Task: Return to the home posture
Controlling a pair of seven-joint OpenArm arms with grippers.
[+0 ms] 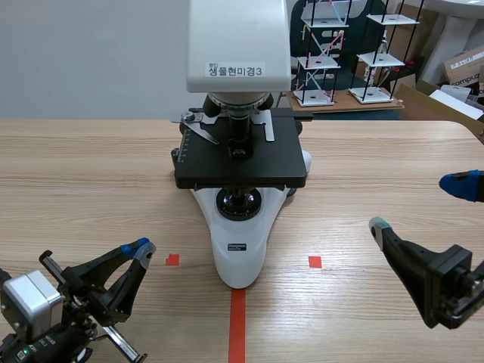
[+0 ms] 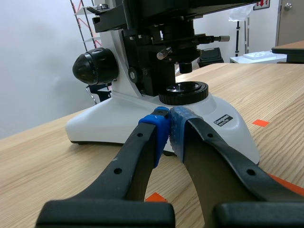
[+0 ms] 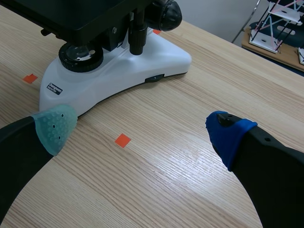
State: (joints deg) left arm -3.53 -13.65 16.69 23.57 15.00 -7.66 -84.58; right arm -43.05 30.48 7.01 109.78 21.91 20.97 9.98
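Observation:
A white and black microscope (image 1: 240,159) stands at the middle of the wooden table, its base toward me. My left gripper (image 1: 141,248) rests low at the near left, shut on nothing, its blue pad and grey pad pressed together; in the left wrist view the gripper (image 2: 168,124) points at the microscope's base (image 2: 142,126), a short way off. My right gripper (image 1: 420,206) sits at the near right, open, one pad grey-green and one blue. In the right wrist view the gripper (image 3: 140,130) spans bare table, with the microscope's base (image 3: 123,71) ahead and to one side.
A low wooden platform with white wire-frame towers (image 1: 344,53) stands behind the table at the back right, with cardboard boxes (image 1: 465,68) beside it. Orange-red tape marks (image 1: 237,325) lie on the table in front of the microscope.

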